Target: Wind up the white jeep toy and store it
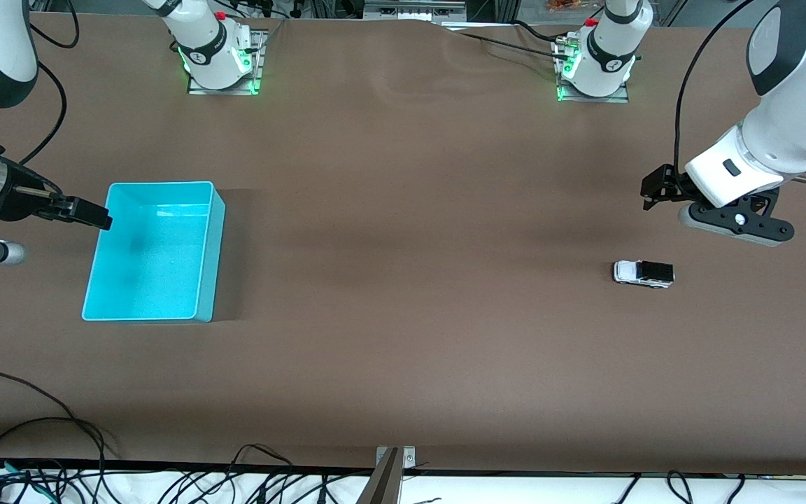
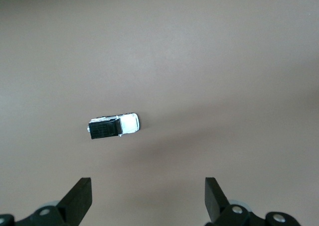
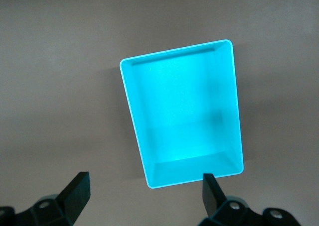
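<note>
In the front view we see the white jeep toy [image 1: 644, 273] on bare table toward the left arm's end, well apart from the turquoise bin [image 1: 210, 238]. The left wrist view shows our left gripper [image 2: 148, 198] spread wide over the jeep. In the right wrist view our right gripper [image 3: 144, 196] gapes wide over the bin's edge.

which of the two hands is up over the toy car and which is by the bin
The left hand hangs open above the white jeep toy. The right hand, also open, is over the turquoise bin at the right arm's end.
</note>
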`<state>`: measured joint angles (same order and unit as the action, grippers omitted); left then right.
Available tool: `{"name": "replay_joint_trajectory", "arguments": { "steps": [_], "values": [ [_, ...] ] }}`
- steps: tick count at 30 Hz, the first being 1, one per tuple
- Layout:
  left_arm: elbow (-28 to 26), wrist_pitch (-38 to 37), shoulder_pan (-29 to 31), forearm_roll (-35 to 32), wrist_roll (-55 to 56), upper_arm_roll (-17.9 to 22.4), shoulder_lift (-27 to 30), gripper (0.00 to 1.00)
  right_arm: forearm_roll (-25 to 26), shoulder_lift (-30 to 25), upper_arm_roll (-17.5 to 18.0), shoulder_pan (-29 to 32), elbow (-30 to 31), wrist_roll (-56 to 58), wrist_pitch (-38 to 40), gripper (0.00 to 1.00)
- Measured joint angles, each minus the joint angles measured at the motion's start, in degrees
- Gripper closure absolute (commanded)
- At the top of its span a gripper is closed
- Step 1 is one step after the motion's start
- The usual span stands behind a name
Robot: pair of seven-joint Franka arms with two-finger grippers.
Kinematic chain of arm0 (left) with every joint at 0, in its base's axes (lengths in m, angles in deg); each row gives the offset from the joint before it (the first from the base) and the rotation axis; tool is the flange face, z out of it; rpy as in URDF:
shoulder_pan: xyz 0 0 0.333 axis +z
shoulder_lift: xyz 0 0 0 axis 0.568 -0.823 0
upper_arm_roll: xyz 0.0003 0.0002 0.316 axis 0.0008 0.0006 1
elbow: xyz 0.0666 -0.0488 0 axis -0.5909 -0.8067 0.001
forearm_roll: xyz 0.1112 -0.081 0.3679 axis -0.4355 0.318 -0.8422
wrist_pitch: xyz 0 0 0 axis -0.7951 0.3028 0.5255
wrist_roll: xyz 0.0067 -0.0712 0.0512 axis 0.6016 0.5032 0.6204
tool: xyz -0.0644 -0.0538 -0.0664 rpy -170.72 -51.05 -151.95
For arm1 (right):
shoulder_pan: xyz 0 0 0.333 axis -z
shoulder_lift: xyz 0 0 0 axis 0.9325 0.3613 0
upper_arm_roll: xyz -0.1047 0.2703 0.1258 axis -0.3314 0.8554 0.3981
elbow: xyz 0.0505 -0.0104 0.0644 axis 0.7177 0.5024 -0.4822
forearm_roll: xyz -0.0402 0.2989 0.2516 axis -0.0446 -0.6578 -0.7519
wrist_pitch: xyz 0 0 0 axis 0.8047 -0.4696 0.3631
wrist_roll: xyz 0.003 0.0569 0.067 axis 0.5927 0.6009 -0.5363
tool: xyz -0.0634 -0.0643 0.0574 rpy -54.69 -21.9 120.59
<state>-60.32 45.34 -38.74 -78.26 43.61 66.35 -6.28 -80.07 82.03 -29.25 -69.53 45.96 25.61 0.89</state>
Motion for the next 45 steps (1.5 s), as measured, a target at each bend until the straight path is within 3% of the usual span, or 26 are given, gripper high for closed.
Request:
{"name": "replay_joint_trajectory", "arguments": {
  "steps": [35, 45],
  "values": [
    [0.0, -0.4, 1.1, 0.0, 0.0, 0.0, -0.4, 0.0, 0.0, 0.0, 0.0, 0.0, 0.0, 0.0, -0.4, 0.0],
    [-0.1, -2.0, 1.0, 0.0, -0.1, -0.1, -4.4, 0.0, -0.1, 0.0, 0.0, 0.0, 0.0, 0.0, -0.4, 0.0]
  ]
}}
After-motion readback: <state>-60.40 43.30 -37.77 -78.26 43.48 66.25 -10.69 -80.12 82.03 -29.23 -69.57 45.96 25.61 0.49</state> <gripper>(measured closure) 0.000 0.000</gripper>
